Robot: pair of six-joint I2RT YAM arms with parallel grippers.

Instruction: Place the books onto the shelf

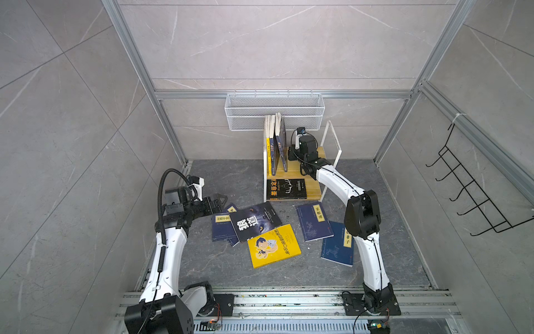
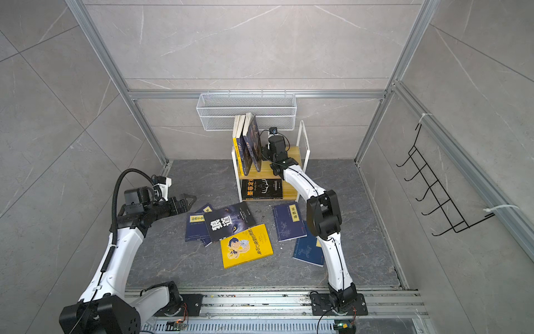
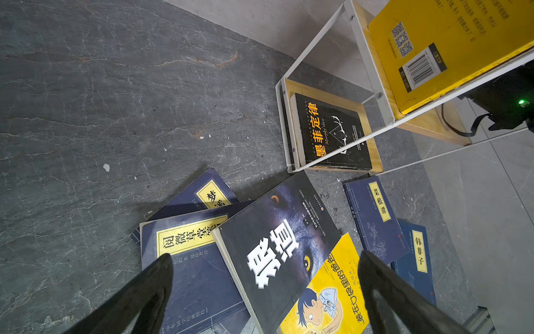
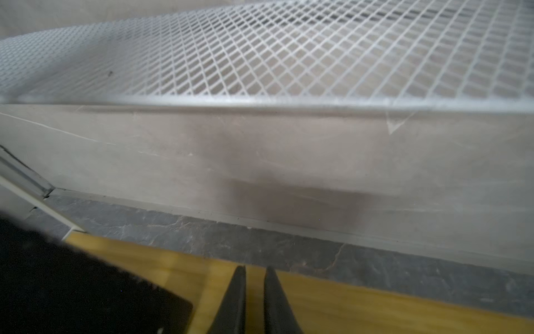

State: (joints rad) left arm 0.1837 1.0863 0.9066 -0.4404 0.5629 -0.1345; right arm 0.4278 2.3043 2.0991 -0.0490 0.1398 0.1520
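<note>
On the upper board of the shelf (image 1: 313,189), the right end effector (image 4: 255,269) sits just beside the standing books (image 1: 276,144). Its fingers are drawn narrow, with only a slit between them and nothing in it. That slim shape probably suits nudging the row rather than gripping. The row leans toward the left side of the white frame, which props it up, and 1 black book (image 1: 286,189) lies flat on the lower board. On the worktop (image 1: 202,269), 6 books are not yet shelved: 2 navy volumes (image 1: 222,228) lie partly under the wolf-cover book (image 1: 255,221), the yellow cartoon book (image 1: 273,245) lies beside it, and 2 navy books (image 1: 313,221) lie near the right arm. The left end effector (image 3: 265,289) hovers over that pile, fingers spread wide and empty, seemingly placed to pick next.
</note>
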